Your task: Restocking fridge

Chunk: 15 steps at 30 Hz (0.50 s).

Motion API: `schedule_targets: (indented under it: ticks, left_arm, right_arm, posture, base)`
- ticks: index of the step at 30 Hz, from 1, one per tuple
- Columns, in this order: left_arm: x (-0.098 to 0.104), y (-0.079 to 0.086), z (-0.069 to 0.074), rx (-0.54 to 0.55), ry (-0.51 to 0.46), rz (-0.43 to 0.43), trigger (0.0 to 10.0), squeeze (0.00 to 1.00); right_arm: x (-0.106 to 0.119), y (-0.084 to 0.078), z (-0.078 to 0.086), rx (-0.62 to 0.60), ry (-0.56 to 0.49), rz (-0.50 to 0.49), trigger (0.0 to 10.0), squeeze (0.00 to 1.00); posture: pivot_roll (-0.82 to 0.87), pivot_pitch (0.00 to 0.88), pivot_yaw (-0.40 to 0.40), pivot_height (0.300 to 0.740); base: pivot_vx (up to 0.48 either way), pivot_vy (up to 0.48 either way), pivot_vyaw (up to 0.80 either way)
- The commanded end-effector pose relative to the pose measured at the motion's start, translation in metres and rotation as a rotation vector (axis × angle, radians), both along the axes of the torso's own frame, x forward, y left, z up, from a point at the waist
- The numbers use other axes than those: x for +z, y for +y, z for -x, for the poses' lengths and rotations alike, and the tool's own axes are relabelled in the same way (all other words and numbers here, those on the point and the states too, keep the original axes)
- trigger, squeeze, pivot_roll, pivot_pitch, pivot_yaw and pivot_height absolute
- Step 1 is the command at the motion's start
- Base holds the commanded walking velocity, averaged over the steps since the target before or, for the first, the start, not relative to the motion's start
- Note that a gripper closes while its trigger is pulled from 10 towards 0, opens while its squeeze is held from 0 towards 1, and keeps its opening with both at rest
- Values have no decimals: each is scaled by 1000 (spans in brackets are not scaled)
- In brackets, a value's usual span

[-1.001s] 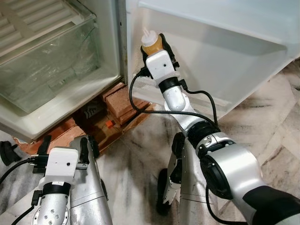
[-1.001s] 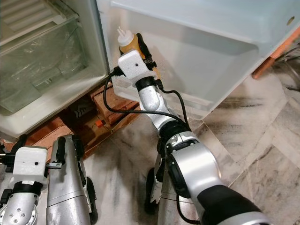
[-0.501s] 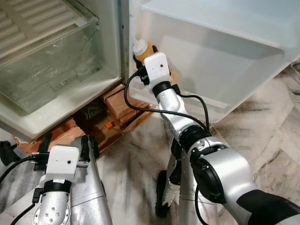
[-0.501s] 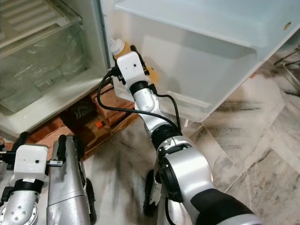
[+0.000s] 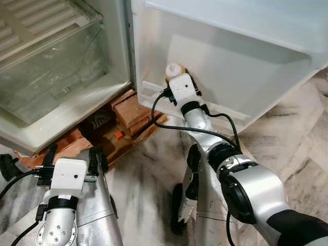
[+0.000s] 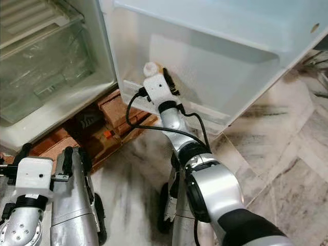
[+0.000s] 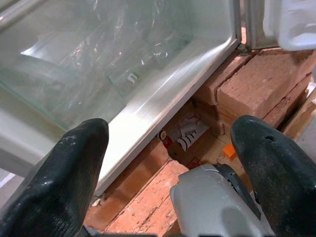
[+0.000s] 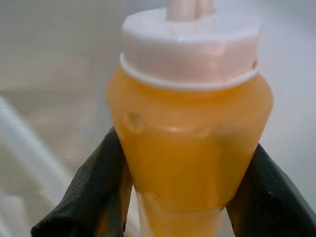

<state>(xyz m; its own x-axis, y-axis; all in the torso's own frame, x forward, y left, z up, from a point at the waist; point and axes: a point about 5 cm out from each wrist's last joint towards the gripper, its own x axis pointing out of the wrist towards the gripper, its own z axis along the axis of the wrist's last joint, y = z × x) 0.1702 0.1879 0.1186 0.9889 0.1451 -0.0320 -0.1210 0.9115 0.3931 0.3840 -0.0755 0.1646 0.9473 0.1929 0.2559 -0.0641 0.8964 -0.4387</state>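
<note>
My right gripper is shut on a small bottle of orange liquid with a white cap. Its black fingers press on both sides of the bottle's lower body. It holds the bottle upright low inside the open fridge door, close to the white inner wall and just above the bottom ledge. My left gripper hangs low at my left, open and empty, with its fingers wide apart and pointing toward the fridge's clear bottom drawer.
The fridge body stands open on the left, with a clear crisper drawer at the bottom. Bricks and cardboard prop up the fridge. A wide white door shelf juts out above the bottle. Marble floor lies to the right.
My right gripper has carried the bottle down and to the right, away from the door's hinge edge and lower into the door. The left arm has stayed still.
</note>
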Motion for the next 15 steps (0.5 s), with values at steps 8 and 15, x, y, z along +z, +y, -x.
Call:
schedule_targets:
  ticks: [8,15]
  left_arm:
    - [-5,0,-1,-11,30,-4,10000,0]
    - [-4,1,-3,-12,25,-4,10000,0]
  right_arm:
    - [-12,-16,-2,-58,79,40,10000,0]
    - [-36,-10,3,-18,276,-90,10000,1000]
  posture:
    - [416,282,-92,421]
    - [421,275,-95,421]
  base:
    - [0,0,0]
    - [0,0,0]
